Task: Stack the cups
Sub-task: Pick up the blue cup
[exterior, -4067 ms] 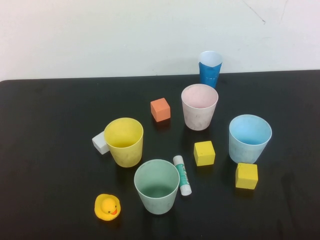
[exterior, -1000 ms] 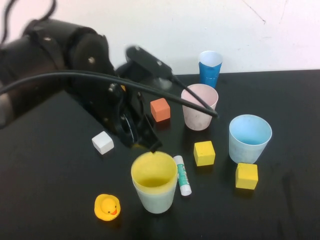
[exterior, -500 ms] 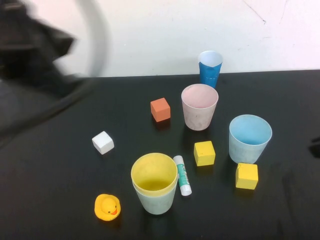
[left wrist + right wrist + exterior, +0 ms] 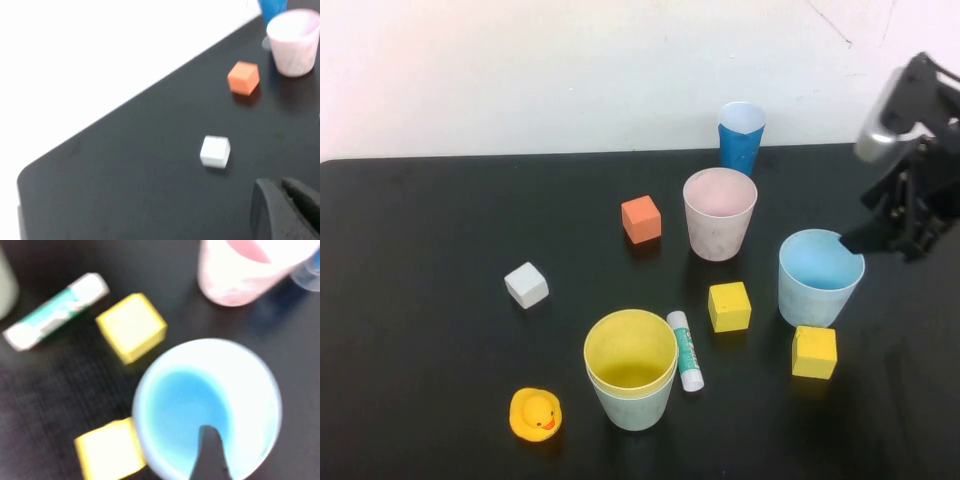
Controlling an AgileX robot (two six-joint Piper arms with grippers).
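1. Yellow cup (image 4: 630, 349) sits nested in the mint green cup (image 4: 632, 403), lower centre: one stack made.
2. Pale pink cup (image 4: 720, 213) and light blue cup (image 4: 820, 276), centre right, remain unstacked.
3. Right gripper (image 4: 868, 238), at the right edge, has one finger (image 4: 211, 456) above the light blue cup's rim; jaws apart.
4. Left gripper (image 4: 287, 210) is absent from the high view; it is closed, holding nothing.

the high view looks down from the robot's side across the whole black table (image 4: 420, 220) toward the white wall. the left wrist view sits high and apart, slanting over the table's left part, sharing the orange cube (image 4: 243, 77) (image 4: 641, 218) and pink cup (image 4: 295, 42) (image 4: 719, 213). the right wrist view hangs close above the blue cup (image 4: 210, 405) (image 4: 818, 275), probably almost straight down.
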